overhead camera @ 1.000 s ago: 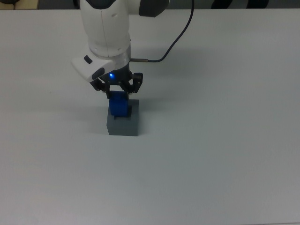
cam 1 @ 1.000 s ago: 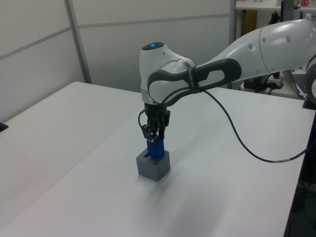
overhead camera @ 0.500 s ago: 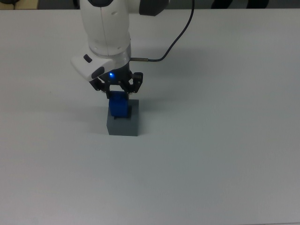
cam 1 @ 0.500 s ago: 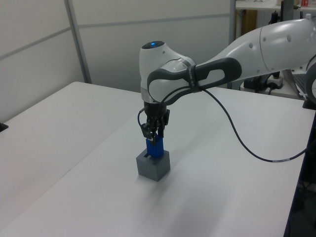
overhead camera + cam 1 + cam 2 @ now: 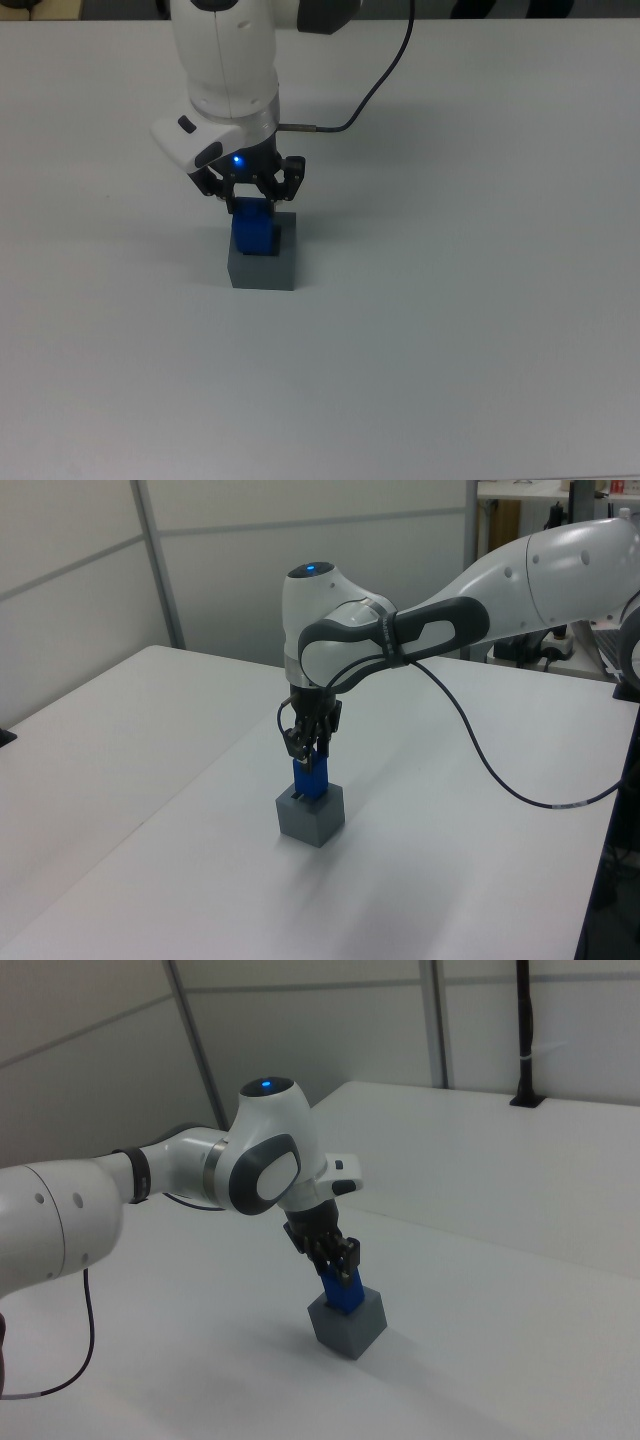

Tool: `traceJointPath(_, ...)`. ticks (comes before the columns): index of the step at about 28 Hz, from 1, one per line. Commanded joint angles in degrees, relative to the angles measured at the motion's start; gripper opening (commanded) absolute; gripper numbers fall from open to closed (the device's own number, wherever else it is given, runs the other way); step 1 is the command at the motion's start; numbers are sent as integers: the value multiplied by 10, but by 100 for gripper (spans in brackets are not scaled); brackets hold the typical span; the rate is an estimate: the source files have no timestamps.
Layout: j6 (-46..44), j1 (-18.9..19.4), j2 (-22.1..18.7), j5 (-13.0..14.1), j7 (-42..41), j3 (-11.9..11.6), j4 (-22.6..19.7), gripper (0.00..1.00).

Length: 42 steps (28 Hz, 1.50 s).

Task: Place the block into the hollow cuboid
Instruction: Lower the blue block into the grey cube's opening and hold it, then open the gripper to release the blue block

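The blue block (image 5: 253, 229) is held over the top opening of the grey hollow cuboid (image 5: 264, 265), with all of its height still above the rim. My gripper (image 5: 254, 203) points straight down over it and is shut on the block's upper part. The left view shows the block (image 5: 308, 778) under the gripper (image 5: 307, 760) and above the cuboid (image 5: 311, 815). The right view shows the same stack: gripper (image 5: 340, 1272), block (image 5: 342, 1294), cuboid (image 5: 348, 1324). The block's bottom is still outside the recess.
The cuboid rests on a plain white table (image 5: 450, 330). A black cable (image 5: 380, 85) runs from the wrist toward the top view's upper right. Wall panels stand behind the table (image 5: 200, 570).
The gripper and block have shifted slightly, a little up and left in the left view. In the top view the block looks almost the same over the cuboid.
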Motion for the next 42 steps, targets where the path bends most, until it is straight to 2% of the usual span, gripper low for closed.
traceJointPath(1,23,4,-2,2,11,-1,-12,3)
traceJointPath(12,20,4,-4,0,12,-1,-33,3)
traceJointPath(32,16,14,-6,-3,38,3,-33,7)
traceJointPath(35,16,14,-6,-2,38,3,-34,15)
traceJointPath(36,16,14,-6,-2,38,3,-35,20)
traceJointPath(38,17,13,-5,-3,39,3,-35,93)
traceJointPath(39,16,13,-6,-3,39,3,-35,100)
traceJointPath(42,14,13,-15,-3,42,2,-33,100)
